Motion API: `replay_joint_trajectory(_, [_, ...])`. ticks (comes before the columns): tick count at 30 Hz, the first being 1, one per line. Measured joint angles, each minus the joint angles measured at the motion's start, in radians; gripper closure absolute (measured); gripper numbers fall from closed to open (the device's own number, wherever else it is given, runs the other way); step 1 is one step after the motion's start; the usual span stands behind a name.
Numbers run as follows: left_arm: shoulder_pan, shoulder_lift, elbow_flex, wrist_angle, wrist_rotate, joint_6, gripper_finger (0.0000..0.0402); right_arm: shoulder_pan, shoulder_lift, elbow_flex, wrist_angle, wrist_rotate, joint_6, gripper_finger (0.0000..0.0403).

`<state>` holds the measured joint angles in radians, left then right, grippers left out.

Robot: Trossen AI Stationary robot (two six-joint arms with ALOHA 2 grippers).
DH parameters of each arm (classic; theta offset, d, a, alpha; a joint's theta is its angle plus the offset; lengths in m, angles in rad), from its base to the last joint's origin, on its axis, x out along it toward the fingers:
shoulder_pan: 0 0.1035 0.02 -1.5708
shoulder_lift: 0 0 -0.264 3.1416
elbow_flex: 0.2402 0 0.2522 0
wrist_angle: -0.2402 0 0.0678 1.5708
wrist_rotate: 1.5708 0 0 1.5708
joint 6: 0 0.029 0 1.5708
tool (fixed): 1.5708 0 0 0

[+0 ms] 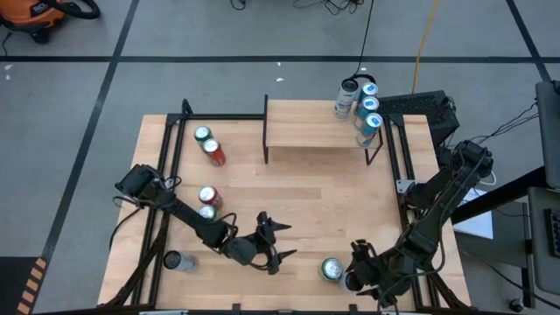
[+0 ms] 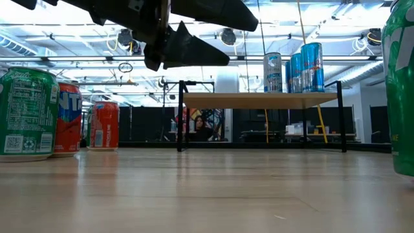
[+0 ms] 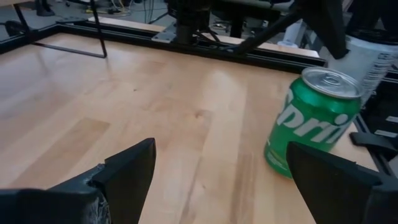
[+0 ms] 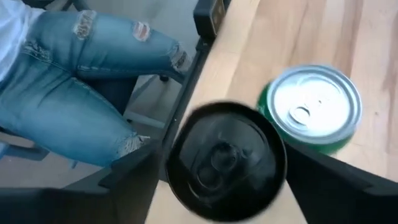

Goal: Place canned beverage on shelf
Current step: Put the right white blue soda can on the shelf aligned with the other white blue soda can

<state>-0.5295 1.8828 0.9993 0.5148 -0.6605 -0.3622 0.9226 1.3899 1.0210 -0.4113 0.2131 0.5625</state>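
Your right gripper [image 4: 217, 165] has a blurred dark can [image 4: 225, 160] between its fingers, hiding part of the green can [image 4: 320, 106] just beyond; contact stays unclear.

shelf [image 1: 315, 131]: table's [image 1: 306, 210] far edge | four cans [image 1: 360, 107]: on shelf's right end

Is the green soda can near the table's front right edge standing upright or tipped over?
Upright. The green soda can stands on its base on the wooden tabletop, silver lid up; the high view shows its round top.
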Motion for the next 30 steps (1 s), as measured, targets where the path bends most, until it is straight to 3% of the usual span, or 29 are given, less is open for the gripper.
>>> replay_joint_trajectory(6, [0.006, 0.0, 0.0, 0.0, -0.001, 0.001, 0.0045, -0.009, -0.01, 0.001, -0.088, 0.049, 0.075, 0.0163])
replay_joint_trajectory(12, [0.006, 0.0, 0.0, 0.0, -0.012, 0.007, 0.0045, -0.012, -0.054, 0.0, -0.185, 0.128, 0.287, 0.0166])
replay_joint_trajectory(20, [0.033, 0.0, 0.0, 0.006, -0.09, 0.037, 0.0045, -0.059, -0.119, -0.001, -0.445, 0.422, 0.558, 0.016])
replay_joint_trajectory(30, [0.122, 0.008, 0.0, 0.094, -0.075, 0.129, 0.0045, -0.281, -0.114, -0.001, -0.307, 0.464, 0.5, 0.016])
